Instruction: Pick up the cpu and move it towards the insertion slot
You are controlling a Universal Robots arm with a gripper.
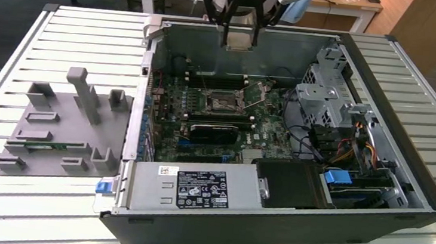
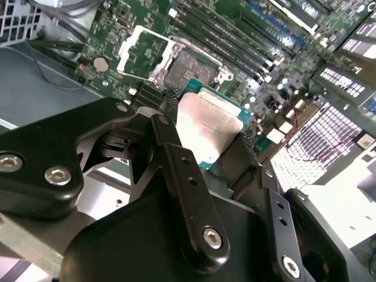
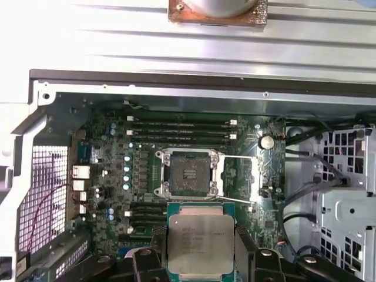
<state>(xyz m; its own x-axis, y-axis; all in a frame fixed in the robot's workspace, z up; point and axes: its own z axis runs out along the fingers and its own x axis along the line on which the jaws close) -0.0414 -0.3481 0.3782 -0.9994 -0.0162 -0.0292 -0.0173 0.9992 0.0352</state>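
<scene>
My gripper [image 1: 241, 33] hangs above the motherboard in the open computer case and is shut on the cpu [image 1: 239, 40], a flat square chip with a silver top. In both wrist views the cpu [image 2: 208, 126] [image 3: 200, 239] sits clamped between the two black fingers [image 2: 176, 158], held by its opposite edges. The insertion slot [image 1: 224, 103] lies on the green motherboard below, with its shiny frame open and its dark centre bare. In the first wrist view the insertion slot [image 3: 187, 173] is just beyond the held chip, with a gap between them.
The grey tray [image 1: 57, 130] with upright blocks rests on the slatted table at the exterior view's left. Inside the case are long memory slots [image 3: 176, 130], a black rectangular module [image 1: 213, 132], a power supply [image 1: 195, 189] and a metal drive cage [image 1: 328, 99] with cables.
</scene>
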